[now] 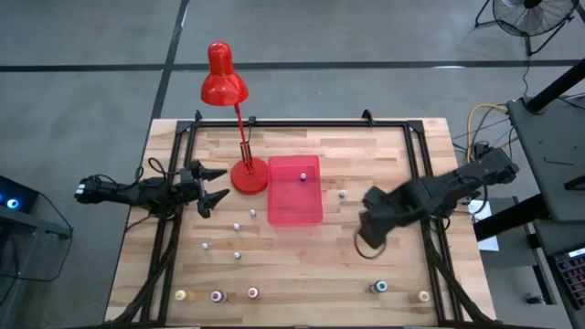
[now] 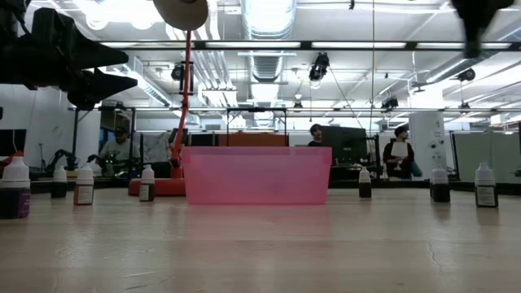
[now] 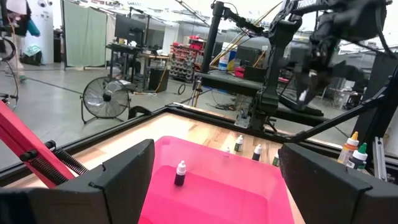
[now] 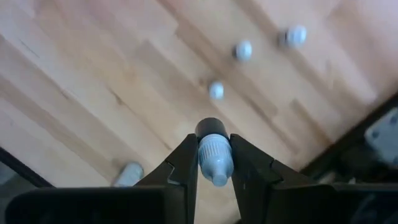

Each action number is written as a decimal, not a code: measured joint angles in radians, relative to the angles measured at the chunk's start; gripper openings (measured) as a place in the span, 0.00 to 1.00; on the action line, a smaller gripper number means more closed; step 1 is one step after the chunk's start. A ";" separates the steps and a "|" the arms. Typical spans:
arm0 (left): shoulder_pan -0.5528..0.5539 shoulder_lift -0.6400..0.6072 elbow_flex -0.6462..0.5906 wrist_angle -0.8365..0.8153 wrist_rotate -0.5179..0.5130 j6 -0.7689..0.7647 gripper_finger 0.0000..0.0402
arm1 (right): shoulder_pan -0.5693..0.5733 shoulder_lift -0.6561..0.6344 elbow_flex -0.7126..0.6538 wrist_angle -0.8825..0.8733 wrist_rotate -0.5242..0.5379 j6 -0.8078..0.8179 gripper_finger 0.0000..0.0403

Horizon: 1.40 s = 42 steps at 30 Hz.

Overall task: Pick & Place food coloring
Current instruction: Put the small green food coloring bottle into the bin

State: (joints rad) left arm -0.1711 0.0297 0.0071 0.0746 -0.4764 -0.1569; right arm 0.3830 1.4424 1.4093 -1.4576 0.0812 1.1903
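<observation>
My right gripper (image 1: 373,222) hangs over the table to the right of the pink tray (image 1: 294,208), pointing down and shut on one small food coloring bottle (image 4: 212,155) with a white cap and dark body. My left gripper (image 1: 212,186) is open and level, just left of the red lamp's base (image 1: 248,176); between its fingers (image 3: 121,180) the left wrist view looks into the tray. One bottle (image 1: 302,175) stands upright inside the tray. Several more bottles stand on their bases on the wood, among them one (image 1: 343,194) right of the tray and one (image 1: 253,214) left of it. My right gripper pinches the bottle between its two fingers (image 4: 184,165) at the white cap (image 4: 214,163). The fingers come from above, pointing down. The dark body (image 4: 208,127) hangs below the fingertips, lifted clear of the table.
The red lamp's head (image 1: 222,82) stands past the table's far edge. A row of bottles lines the near edge, such as one (image 1: 217,295) on the left and one (image 1: 379,287) on the right. Black rails (image 1: 416,146) frame the table. People stand in the room behind (image 2: 399,159).
</observation>
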 joint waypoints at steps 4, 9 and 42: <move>0.000 0.000 0.000 0.000 0.000 0.000 0.78 | -0.108 0.067 0.095 -0.004 0.008 -0.168 0.16; 0.000 0.000 0.000 0.000 0.000 0.000 0.78 | -0.228 0.184 0.220 -0.005 0.009 -0.366 0.16; 0.001 0.000 0.000 0.000 0.000 0.000 0.78 | -0.605 0.853 0.795 0.026 0.053 -1.115 0.16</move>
State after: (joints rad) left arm -0.1703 0.0298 0.0071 0.0742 -0.4763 -0.1570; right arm -0.2221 2.2953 2.2047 -1.4315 0.1341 0.0748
